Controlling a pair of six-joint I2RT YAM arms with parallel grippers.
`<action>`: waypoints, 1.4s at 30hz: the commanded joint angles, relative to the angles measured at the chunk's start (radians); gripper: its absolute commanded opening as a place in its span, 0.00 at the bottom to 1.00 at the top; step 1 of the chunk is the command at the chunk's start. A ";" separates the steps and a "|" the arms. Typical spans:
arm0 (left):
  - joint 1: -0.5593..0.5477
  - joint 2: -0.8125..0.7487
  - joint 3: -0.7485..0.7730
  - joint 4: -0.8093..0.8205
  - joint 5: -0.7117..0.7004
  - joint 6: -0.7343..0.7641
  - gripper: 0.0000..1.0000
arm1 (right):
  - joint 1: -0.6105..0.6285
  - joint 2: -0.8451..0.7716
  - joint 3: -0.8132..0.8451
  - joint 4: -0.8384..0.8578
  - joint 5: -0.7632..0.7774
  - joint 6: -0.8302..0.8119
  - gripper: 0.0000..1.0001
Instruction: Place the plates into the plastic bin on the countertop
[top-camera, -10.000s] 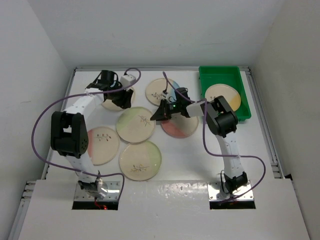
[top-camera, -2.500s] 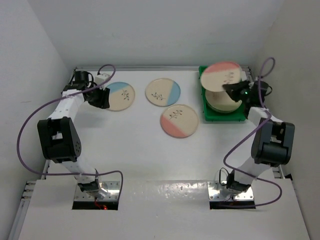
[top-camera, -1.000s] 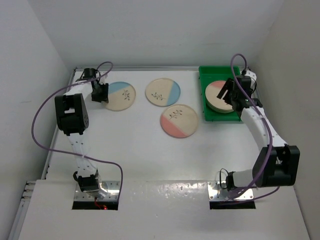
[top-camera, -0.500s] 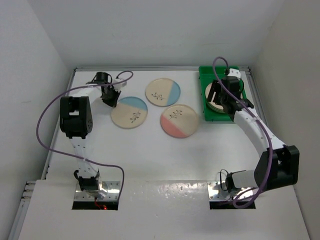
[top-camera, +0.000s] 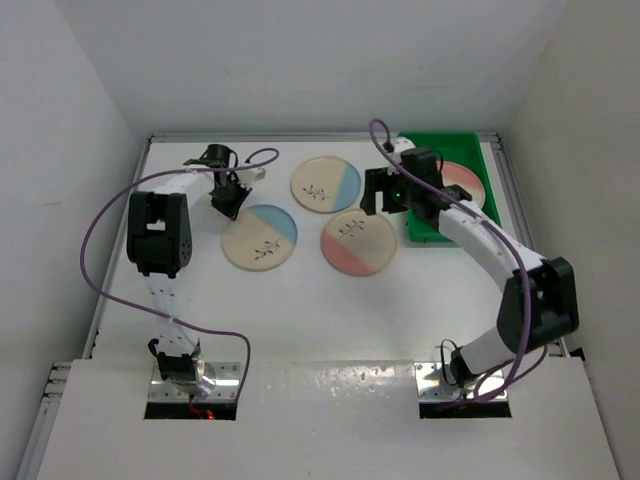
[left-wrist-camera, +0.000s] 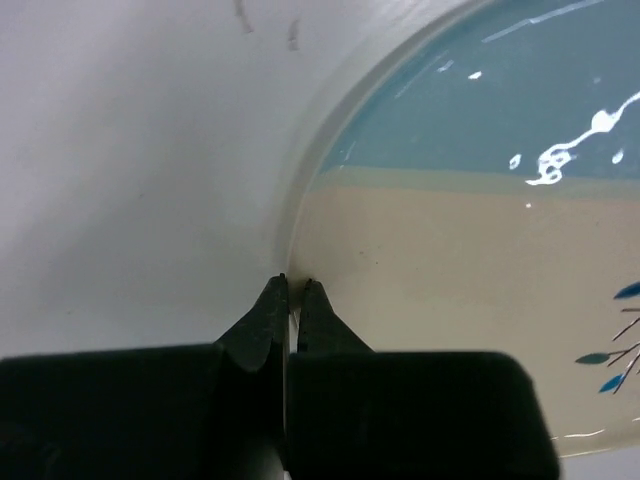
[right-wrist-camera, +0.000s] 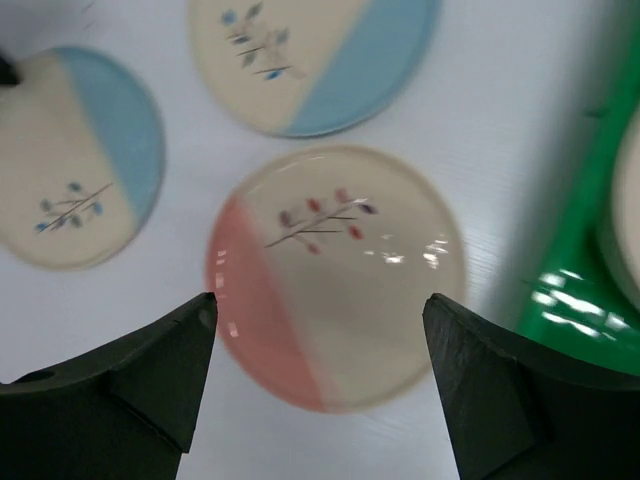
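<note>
A stack (top-camera: 460, 183) already sits in the plastic bin (top-camera: 440, 148); three plates (top-camera: 325, 184) lie on the tabletop (top-camera: 300, 320), the left gripper (left-wrist-camera: 293, 288) pinching the near blue plate (left-wrist-camera: 450, 280) by its rim, the right gripper (right-wrist-camera: 318, 305) spread above the pink plate (top-camera: 358, 241).

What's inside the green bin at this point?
A pink-and-cream plate lies uppermost inside the green bin. The right arm crosses over the bin's left part and hides it. Whether more plates lie beneath the top one cannot be seen.

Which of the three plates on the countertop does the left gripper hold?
The leftmost blue plate: the left gripper pinches its rim. The other blue plate and the pink plate lie untouched.
</note>
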 joint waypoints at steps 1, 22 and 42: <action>-0.065 0.025 -0.096 -0.140 0.087 0.036 0.00 | 0.068 0.130 0.077 -0.038 -0.264 -0.040 0.83; -0.114 -0.443 -0.311 -0.003 0.235 0.046 0.00 | 0.220 0.612 0.209 0.382 -0.608 0.263 0.80; -0.082 -0.454 -0.253 0.049 0.150 -0.026 0.14 | 0.157 0.493 0.112 0.428 -0.720 0.355 0.00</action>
